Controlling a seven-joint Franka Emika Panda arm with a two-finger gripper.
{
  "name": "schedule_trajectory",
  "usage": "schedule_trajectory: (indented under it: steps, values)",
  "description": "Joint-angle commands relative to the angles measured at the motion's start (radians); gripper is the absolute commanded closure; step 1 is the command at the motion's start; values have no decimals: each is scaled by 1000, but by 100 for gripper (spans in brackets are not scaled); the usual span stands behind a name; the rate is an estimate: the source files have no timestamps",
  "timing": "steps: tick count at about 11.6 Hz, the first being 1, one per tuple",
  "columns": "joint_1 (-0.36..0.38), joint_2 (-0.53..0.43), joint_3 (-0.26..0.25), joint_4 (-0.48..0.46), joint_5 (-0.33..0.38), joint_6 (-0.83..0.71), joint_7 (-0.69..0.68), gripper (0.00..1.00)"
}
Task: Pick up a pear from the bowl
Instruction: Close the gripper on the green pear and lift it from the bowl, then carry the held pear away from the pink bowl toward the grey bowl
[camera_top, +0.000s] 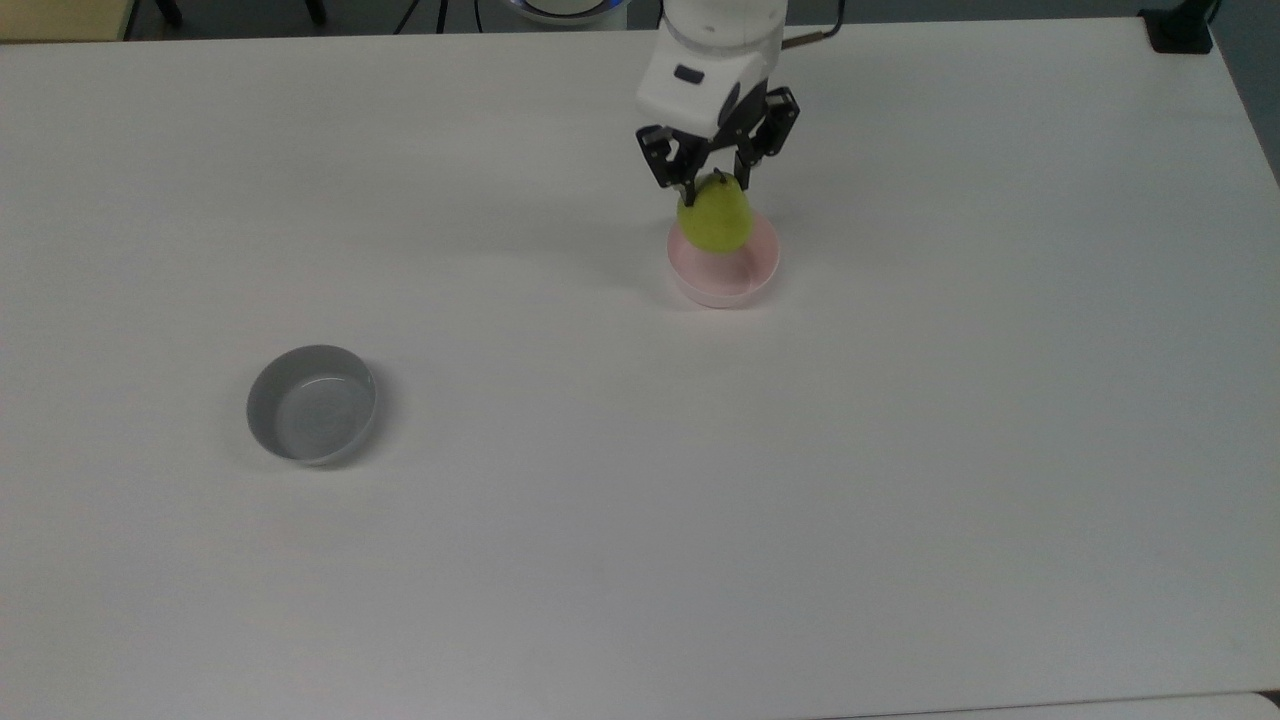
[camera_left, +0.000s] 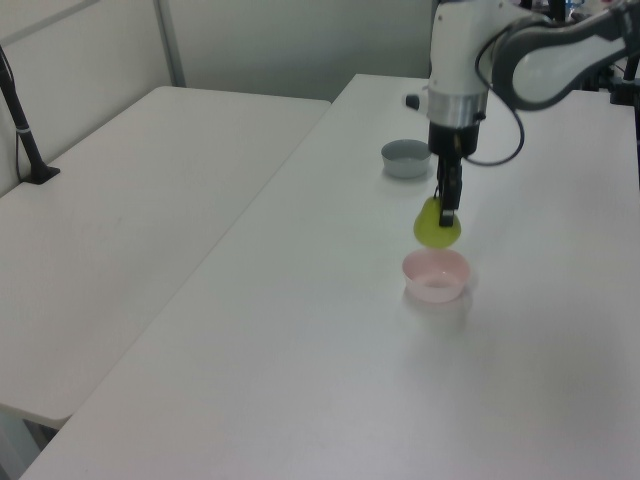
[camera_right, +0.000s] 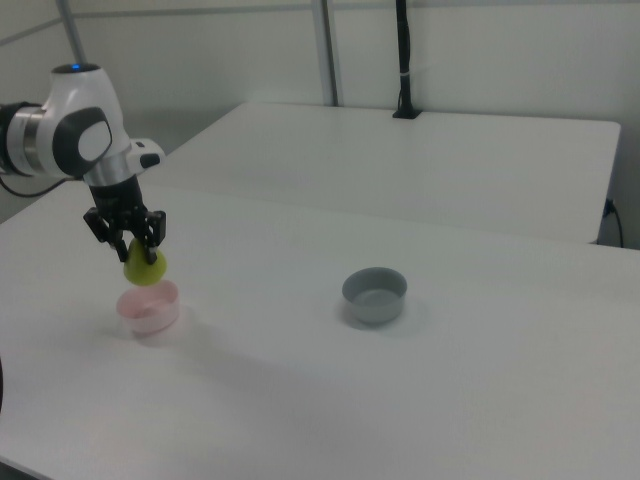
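Top view, hand: over the pink bowl (camera_top: 724, 275), hand (camera_top: 716, 184) clamped on the pear (camera_top: 715, 217) near its stem.
Top view, grey bowl (camera_top: 311, 403): well apart on the white surface (camera_top: 900, 450).
Left view, pear (camera_left: 438, 229): hangs clear above the pink bowl (camera_left: 436, 276).
Right view, pear (camera_right: 145, 265): gripped just above the pink bowl (camera_right: 149, 306); grey bowl (camera_right: 375, 295) well to the right view's right.

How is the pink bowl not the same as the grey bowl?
The pink bowl is pale pink; the grey bowl is grey. The pink bowl sits right under the pear that the gripper holds in its jaws above it; the grey bowl stands apart with nothing over it. Both are small, round, empty, and on the white table.
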Motion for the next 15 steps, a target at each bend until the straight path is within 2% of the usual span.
schedule_trajectory:
  steps: [1,3,5,8,13,15]
  values:
    - [-60,-73,-6,80,-11,-147,16,100]
    - [-81,-92,-50,144,-14,-226,-7,100]
    - [-83,-86,-128,224,-14,-342,-190,100]
    - [-95,-82,-205,255,-13,-356,-352,100]
    - [-100,-75,-315,223,-2,-226,-404,100]
    - [-126,-76,-323,154,-4,-157,-404,100]
